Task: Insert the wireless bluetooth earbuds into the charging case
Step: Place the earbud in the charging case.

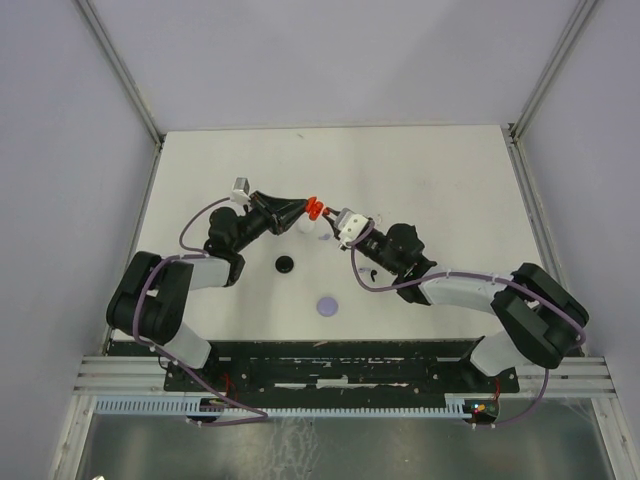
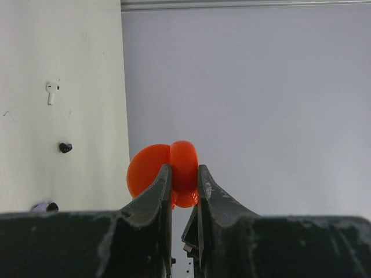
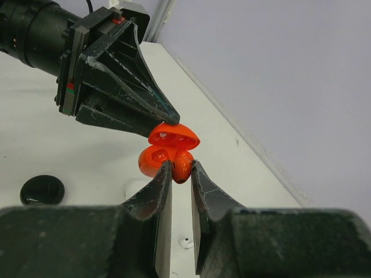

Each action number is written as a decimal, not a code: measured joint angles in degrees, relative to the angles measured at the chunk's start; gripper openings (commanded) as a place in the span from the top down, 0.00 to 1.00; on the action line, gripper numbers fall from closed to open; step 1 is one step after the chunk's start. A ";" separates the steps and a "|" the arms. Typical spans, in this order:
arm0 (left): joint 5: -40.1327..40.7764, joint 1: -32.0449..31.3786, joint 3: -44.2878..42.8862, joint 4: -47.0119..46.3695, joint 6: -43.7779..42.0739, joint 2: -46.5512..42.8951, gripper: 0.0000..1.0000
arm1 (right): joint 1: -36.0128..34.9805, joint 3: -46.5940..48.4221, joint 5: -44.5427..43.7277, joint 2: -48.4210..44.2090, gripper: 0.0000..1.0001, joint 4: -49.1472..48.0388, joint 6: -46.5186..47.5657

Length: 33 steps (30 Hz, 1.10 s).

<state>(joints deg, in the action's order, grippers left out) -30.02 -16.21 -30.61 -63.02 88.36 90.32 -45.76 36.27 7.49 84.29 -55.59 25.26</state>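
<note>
1. The red case [image 3: 174,136] is held up off the desk [image 1: 430,180], over its middle and a shade toward the far edge. It is hinged open like a clam.
2. The left gripper [image 2: 185,169] is clamped tight on the red case, jaws nearly together, with one red half pinched between them.
3. The right gripper [image 3: 181,165] is set nose to nose with the left gripper. Its jaws are drawn in to a narrow gap, and a red bud [image 3: 183,162] is nipped between the tips.
4. The red bud is pressed against the lower half of the red case, just under the raised lid. Whether it is seated in its socket cannot be told.
5. Down on the desk, a white bud [image 2: 52,91] and a black bud [image 2: 65,147] are seen lying loose, apart from each other.
6. A white disc [image 1: 305,228] is spotted on the desk just on the near side of the two grippers.
7. A black disc [image 1: 286,264] is found closer to the near edge, and a lavender disc [image 1: 327,306] closer still. The three discs are set apart from one another.
</note>
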 measured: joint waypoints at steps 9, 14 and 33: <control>-0.07 -0.44 0.00 0.37 -0.02 -1.03 0.97 | 0.00 0.26 -0.02 2.29 0.99 -0.46 -0.92; -0.07 -0.70 0.02 0.37 -0.02 -1.05 0.97 | 0.00 0.55 -0.04 2.47 0.99 -0.90 -1.18; -0.07 -1.55 0.07 -0.52 -0.02 -1.03 0.97 | 0.00 1.44 -0.24 2.93 0.99 -1.79 -1.22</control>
<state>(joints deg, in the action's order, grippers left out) -30.09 -17.76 -30.55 -63.55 88.33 89.30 -45.76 37.71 7.25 87.22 -57.39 24.03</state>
